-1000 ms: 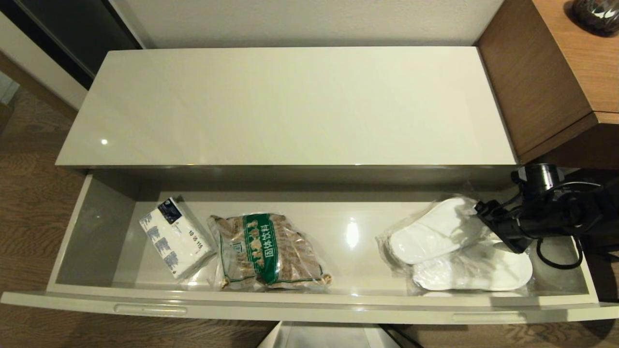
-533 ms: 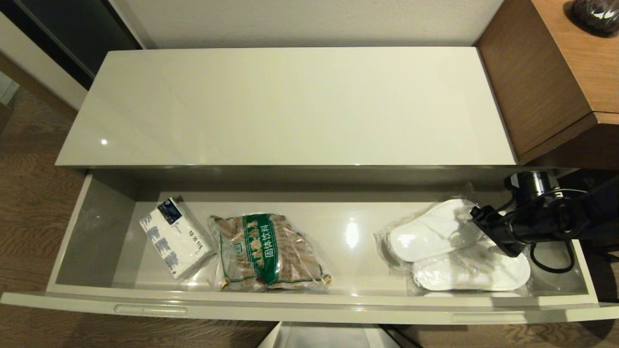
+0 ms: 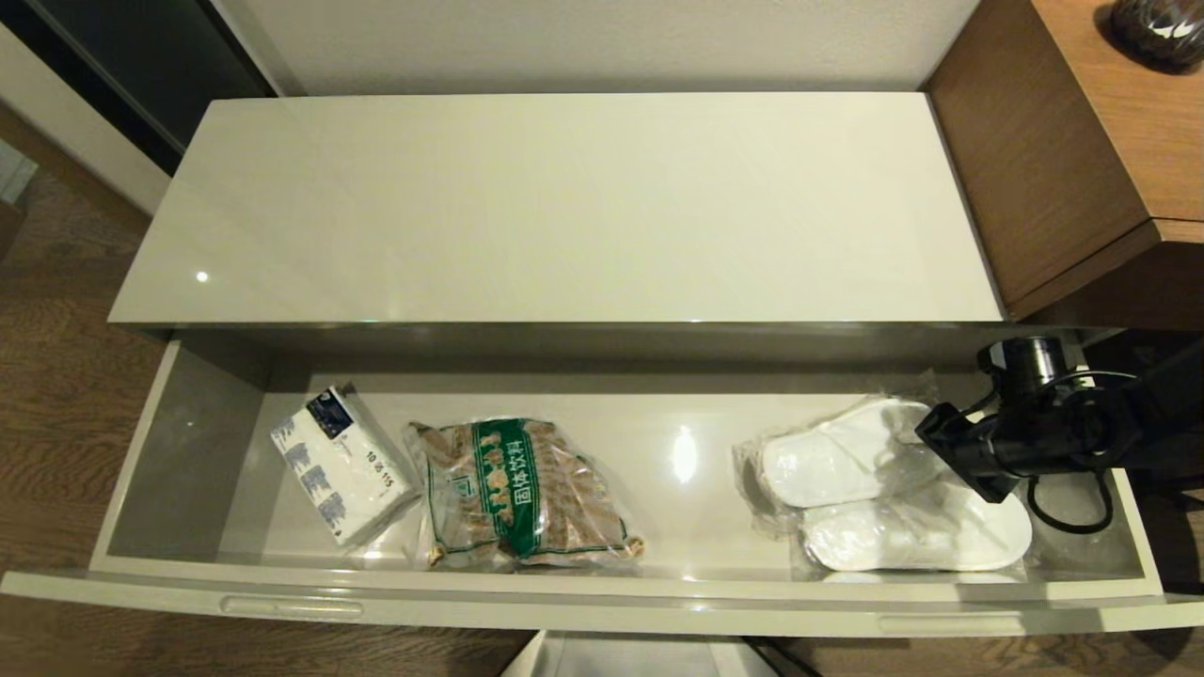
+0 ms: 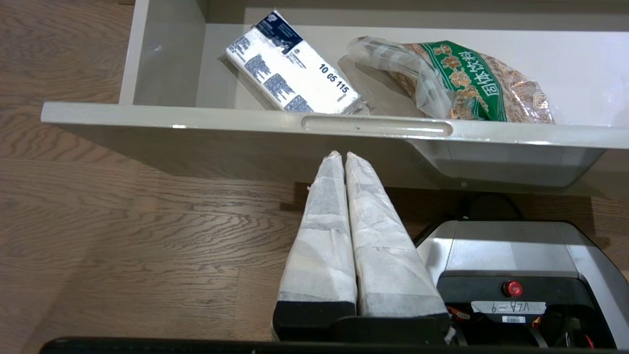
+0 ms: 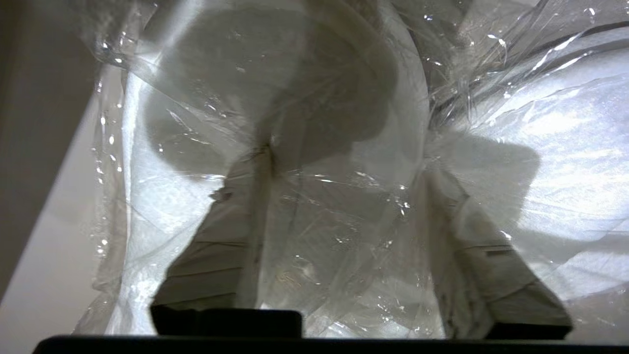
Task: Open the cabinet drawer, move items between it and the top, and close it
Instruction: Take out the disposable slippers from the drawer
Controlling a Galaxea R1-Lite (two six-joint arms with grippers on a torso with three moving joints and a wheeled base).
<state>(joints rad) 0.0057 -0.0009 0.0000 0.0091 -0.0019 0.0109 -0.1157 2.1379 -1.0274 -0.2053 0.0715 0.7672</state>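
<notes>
The cabinet drawer (image 3: 602, 602) stands pulled out under the bare top (image 3: 564, 207). Two white slippers in clear bags lie at its right end, one (image 3: 828, 456) farther back and one (image 3: 903, 536) nearer the front rim. My right gripper (image 3: 950, 442) is down on their right ends. In the right wrist view the right gripper (image 5: 349, 157) has its fingers (image 5: 231, 236) apart, pressed into crinkled plastic that bunches between them, with a white slipper (image 5: 162, 206) under it. My left gripper (image 4: 342, 155) hangs shut and empty just below the drawer's front panel (image 4: 196, 118).
A white-and-blue tissue pack (image 3: 339, 465) and a bag of brown pieces with a green label (image 3: 517, 494) lie in the drawer's left half. The taller brown desk (image 3: 1110, 113) rises at the right of the cabinet. My base (image 4: 516, 255) stands on the wooden floor under the drawer.
My right gripper has shifted slightly down and left onto the slipper bags. The rear slipper and its plastic have been nudged a little. The left arm has not moved.
</notes>
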